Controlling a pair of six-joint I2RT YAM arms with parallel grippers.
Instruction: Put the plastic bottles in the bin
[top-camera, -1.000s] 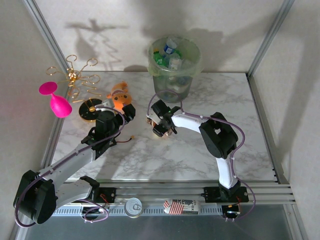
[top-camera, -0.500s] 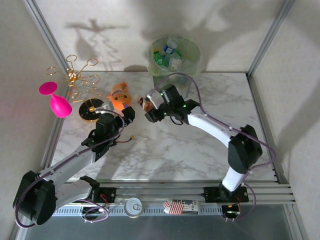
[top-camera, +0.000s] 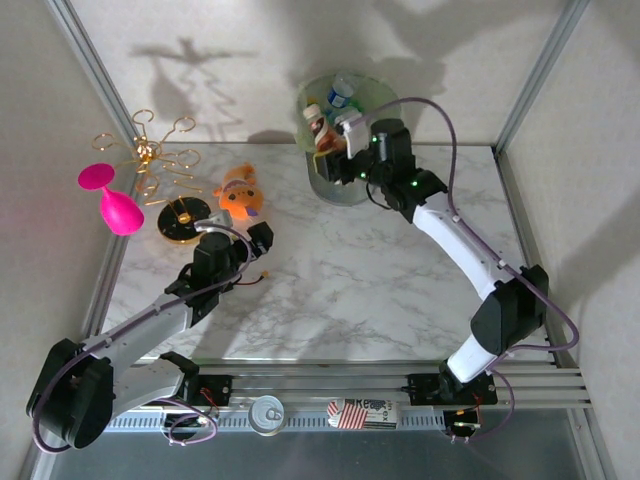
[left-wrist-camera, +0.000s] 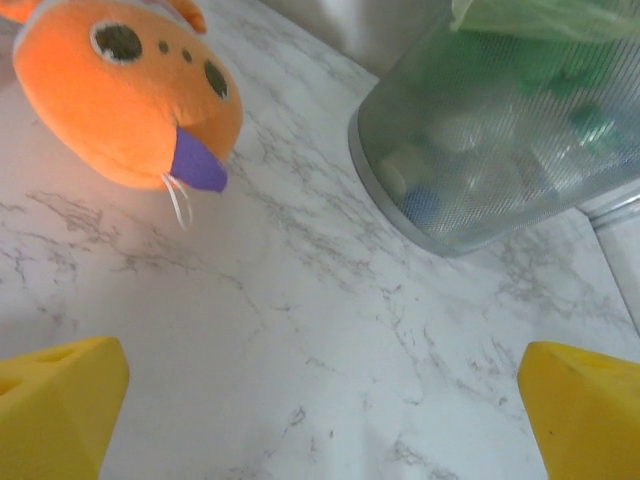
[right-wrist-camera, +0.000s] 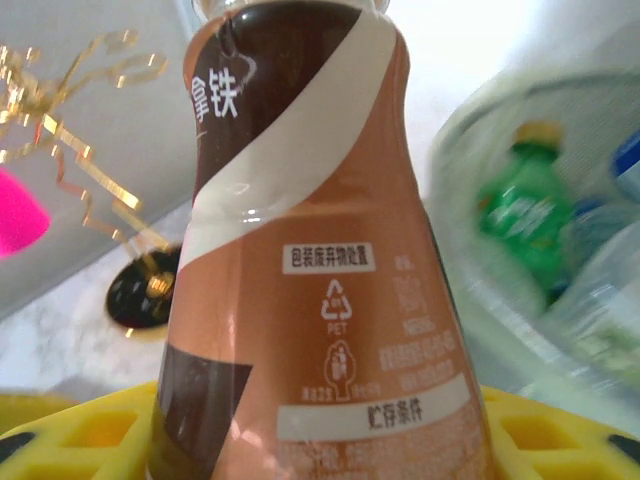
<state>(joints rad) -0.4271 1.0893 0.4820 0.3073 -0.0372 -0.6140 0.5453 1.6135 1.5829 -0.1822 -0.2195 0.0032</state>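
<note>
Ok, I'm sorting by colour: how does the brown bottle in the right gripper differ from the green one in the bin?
The brown bottle is held by the right gripper at the rim of the bin; the green bottle lies inside. The brown bottle's label is tan and white, the green bottle's green. Both are plastic.

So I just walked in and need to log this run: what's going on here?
The right arm's fingers grip a brown-labelled bottle at the rim of the bin, which already holds several bottles. The left arm's fingers hang open over the table, near the orange plush toy, holding nothing.
</note>
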